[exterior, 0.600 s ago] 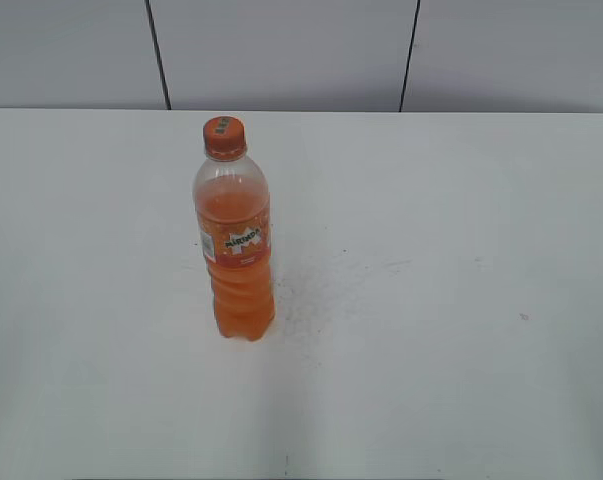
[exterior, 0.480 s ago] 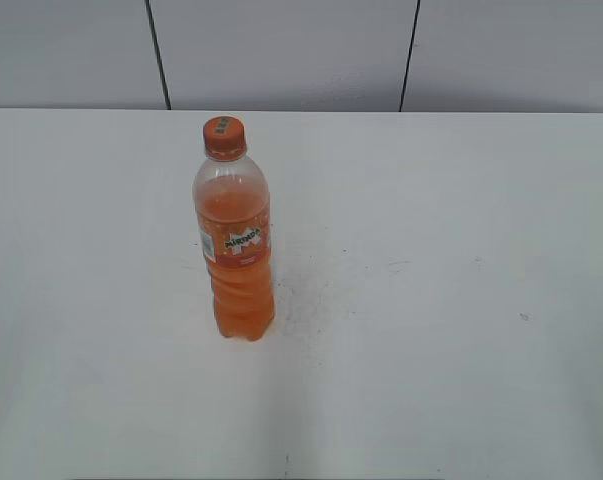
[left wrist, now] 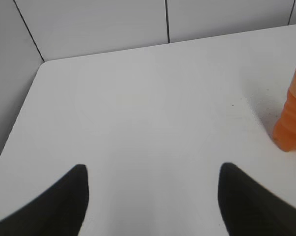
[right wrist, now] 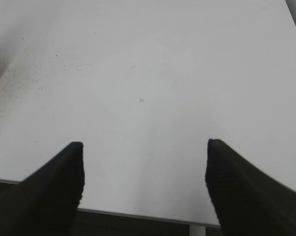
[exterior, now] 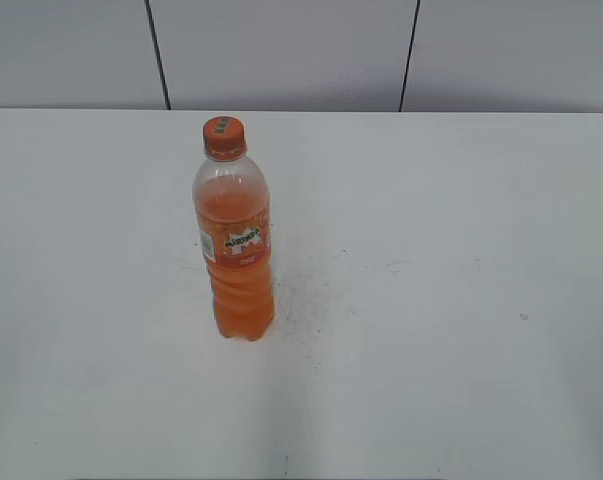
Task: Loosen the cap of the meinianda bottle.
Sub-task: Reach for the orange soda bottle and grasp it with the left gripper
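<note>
Bottle (exterior: pixel 236 240) first: it stands upright on the white table (exterior: pixel 431 300), left of middle in the exterior view, with faint dark specks on the surface just to its right. Its orange cap (exterior: pixel 224 137) sits on the neck. Neither arm shows in that view. The left gripper (left wrist: pixel 152 196) hangs over bare table, fingers (left wrist: pixel 64 201) spread wide, the bottle's base at far right. The right gripper (right wrist: pixel 144 182) has its fingers (right wrist: pixel 236 187) wide too, holding nothing, near the table's front edge.

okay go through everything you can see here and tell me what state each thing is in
meinianda bottle: upright on the table, mostly full, nothing touching it.
cap: on the bottle's neck.
left hand: open, empty, bottle off to its right.
right hand: open, empty, above the table's near edge.
table: scuffed beside the bottle.
</note>
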Robot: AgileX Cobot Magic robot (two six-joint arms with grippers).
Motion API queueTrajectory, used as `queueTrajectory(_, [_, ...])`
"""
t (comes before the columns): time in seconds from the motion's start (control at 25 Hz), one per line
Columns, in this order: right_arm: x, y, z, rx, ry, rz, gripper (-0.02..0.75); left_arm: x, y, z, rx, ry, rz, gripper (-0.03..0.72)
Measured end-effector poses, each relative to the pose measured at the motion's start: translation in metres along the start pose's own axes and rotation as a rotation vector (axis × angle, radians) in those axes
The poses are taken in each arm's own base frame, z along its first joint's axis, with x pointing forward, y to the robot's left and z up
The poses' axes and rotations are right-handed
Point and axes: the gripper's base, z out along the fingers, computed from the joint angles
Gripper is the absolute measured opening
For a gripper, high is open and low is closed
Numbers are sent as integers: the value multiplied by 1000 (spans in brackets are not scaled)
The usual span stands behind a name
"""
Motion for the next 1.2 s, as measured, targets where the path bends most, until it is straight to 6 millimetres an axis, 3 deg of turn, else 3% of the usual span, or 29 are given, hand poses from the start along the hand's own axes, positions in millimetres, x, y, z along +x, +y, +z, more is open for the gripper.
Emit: queueTrajectory(1.2, [0,0,0,0,0,0,575,0,0,0,0,0,0,498])
